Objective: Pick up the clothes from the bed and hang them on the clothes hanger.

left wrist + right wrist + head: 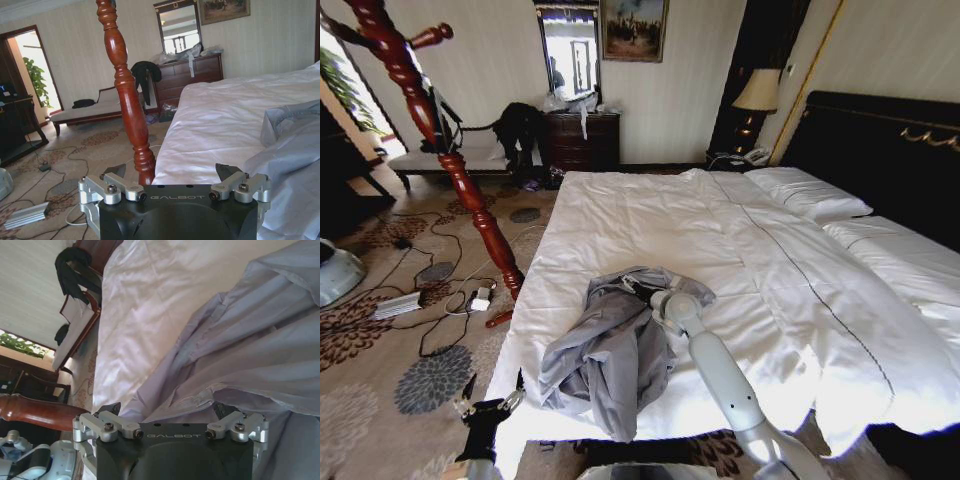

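Head view has the crumpled light grey thin-fabric jacket (615,345) lying near the foot of the wide white-quilted bed (770,270). The right tool (642,292) is down on its collar end, jaws spread wide, nothing gripped yet, so I'd call this the pickup step. Next it needs to close on fabric. Left tool (485,405) hangs wide open and empty by the bed's edge, near the turned reddish wooden clothes stand (450,150).

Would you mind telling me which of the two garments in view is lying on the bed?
The light grey jacket, crumpled near the bed's foot with the right claw at it; the black garment hangs over furniture by the far wall.
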Controlling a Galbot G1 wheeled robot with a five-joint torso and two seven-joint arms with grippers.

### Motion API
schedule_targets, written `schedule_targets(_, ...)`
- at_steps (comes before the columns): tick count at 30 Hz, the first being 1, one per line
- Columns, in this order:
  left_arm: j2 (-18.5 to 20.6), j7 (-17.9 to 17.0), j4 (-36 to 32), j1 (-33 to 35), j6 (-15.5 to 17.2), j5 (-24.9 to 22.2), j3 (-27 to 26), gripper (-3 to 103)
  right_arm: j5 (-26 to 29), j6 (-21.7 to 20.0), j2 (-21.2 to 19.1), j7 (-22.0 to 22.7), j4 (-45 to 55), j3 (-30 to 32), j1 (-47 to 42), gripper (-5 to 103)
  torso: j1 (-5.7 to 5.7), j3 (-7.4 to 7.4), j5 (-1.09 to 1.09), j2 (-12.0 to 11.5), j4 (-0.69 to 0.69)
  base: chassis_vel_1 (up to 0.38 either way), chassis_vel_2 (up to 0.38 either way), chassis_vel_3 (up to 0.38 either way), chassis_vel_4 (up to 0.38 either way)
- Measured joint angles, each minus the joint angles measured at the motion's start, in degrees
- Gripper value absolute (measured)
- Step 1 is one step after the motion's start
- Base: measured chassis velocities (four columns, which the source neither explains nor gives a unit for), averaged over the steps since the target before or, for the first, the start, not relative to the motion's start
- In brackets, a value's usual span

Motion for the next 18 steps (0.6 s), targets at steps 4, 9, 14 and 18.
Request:
schedule_targets(4, 0.0, 0.0, 0.2, 0.0, 0.0, -0.2, -0.1, 100, -0.5, -0.5, 0.5, 0.5, -0.7, 0.0, -1.4, 100, 0.0, 0.0, 0.0, 0.0, -0.01, 0.0, 0.0, 0.0, 0.0)
schedule_targets(9, 0.0, 0.0, 0.2, 0.0, 0.0, -0.2, -0.1, 100, -1.1, -0.6, 1.3, 0.8, -1.1, 0.5, -2.6, 100, 0.0, 0.0, 0.01, 0.0, 0.0, 0.0, 0.0, 0.0, 0.0)
schedule_targets(14, 0.0, 0.0, 0.1, 0.0, 0.0, -0.1, -0.1, 100, -2.1, -0.6, 4.1, 0.8, -2.2, 5.1, -3.9, 100, 0.0, 0.0, 0.01, 0.0, -0.01, 0.0, 0.0, 0.0, 0.0)
schedule_targets(18, 0.0, 0.0, 0.1, 0.0, 0.0, 0.0, 0.0, 100, -1.8, -0.6, 5.7, 0.8, -2.9, 7.1, -3.8, 100, 0.0, 0.0, 0.0, 0.0, -0.01, 0.0, 0.0, 0.0, 0.0)
